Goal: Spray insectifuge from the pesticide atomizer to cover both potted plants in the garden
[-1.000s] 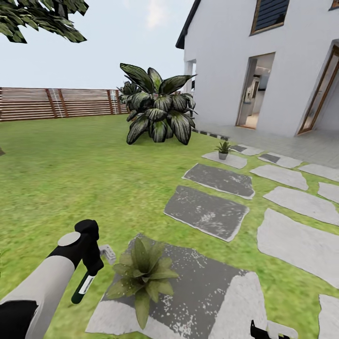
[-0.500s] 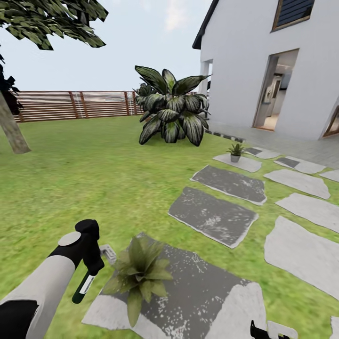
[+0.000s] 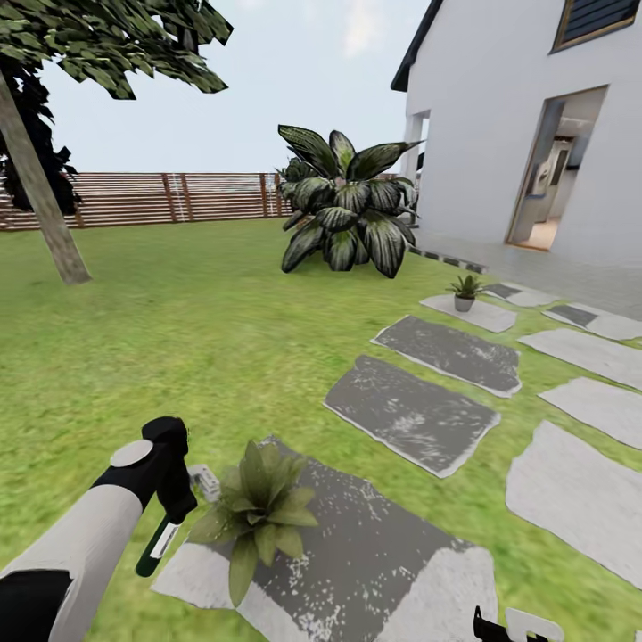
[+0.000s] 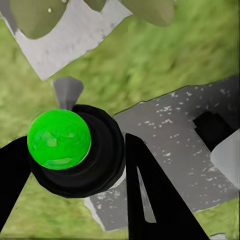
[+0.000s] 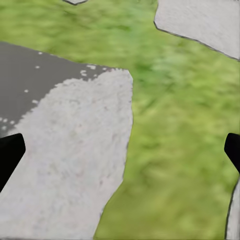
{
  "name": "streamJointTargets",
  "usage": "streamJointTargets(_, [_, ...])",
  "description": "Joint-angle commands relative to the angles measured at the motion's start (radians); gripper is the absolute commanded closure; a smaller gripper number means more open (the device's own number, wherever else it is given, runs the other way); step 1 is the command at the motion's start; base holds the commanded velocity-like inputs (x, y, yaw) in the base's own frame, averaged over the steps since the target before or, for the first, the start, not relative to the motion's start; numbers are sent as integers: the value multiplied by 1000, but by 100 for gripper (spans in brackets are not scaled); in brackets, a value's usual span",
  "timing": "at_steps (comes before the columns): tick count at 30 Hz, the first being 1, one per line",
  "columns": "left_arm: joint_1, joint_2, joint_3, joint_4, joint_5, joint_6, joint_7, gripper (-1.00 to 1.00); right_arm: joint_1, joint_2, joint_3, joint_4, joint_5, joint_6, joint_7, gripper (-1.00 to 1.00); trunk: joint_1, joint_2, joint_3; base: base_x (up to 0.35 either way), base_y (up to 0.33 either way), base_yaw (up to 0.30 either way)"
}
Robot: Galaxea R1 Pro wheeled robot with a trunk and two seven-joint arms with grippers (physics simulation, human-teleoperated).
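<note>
The left gripper (image 3: 169, 513) is clamped on the pesticide atomizer (image 3: 159, 542), just beside the near potted plant (image 3: 254, 517). The right gripper's (image 5: 120, 150) fingers are wide apart.

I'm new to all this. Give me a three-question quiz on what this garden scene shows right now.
1. True or false: the left gripper holds the pesticide atomizer.
2. What does the near potted plant stand on: A grass, B stepping stone, C patio?
3. Fill in: the far potted plant sits near the white ____.

Key: 1 true. 2 B. 3 house.
</note>
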Motion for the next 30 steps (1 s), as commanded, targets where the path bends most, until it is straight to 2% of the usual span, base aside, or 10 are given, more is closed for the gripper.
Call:
streamJointTargets(1, [0, 1, -4, -1, -5, 10, -8, 100, 0, 0, -4, 1, 3, -3, -1, -100, -1, 0, -1, -169, -244, 278])
streamJointTargets(7, [8, 7, 2, -1, -5, 9, -9, 100, 0, 0, -4, 1, 3, -3, -1, -100, -1, 0, -1, -107, -262, 278])
streamJointTargets(14, [16, 15, 53, 14, -5, 7, 4, 100, 0, 0, -4, 1, 3, -3, -1, -100, -1, 0, -1, -223, -219, 276])
streamJointTargets(17, [50, 7, 69, 16, 4, 7, 7, 100, 0, 0, -4, 1, 3, -3, -1, -100, -1, 0, -1, -264, -199, 171])
streamJointTargets(19, [74, 2, 78, 16, 33, 7, 29, 100, 0, 0, -4, 1, 3, -3, -1, -100, -1, 0, -1, -192, -139, 44])
streamJointTargets(21, [96, -9, 83, 17, 97, 7, 95, 100, 0, -1, -4, 2, 3, -3, 1, -100, -1, 0, -1, -66, -47, 14])
streamJointTargets(24, [130, -15, 87, 18, 206, 7, 253, 100, 0, -1, -4, 2, 4, -3, 2, -100, -1, 0, -1, -18, -13, 4])
streamJointTargets(26, [151, -17, 89, 51, 298, 7, 396, 100, 0, -1, -4, 2, 4, -3, 2, -100, -1, 0, -1, -3, -2, 1])
streamJointTargets(27, [154, -17, 89, 75, 327, 6, 449, 100, 0, -1, -4, 2, 4, -3, 2, -100, -1, 0, -1, -1, -1, 0])
streamJointTargets(30, [156, -14, 90, 110, 377, 6, 518, 100, 0, -2, -2, 2, 4, -3, 2, -100, -1, 0, -1, 0, 0, 0])
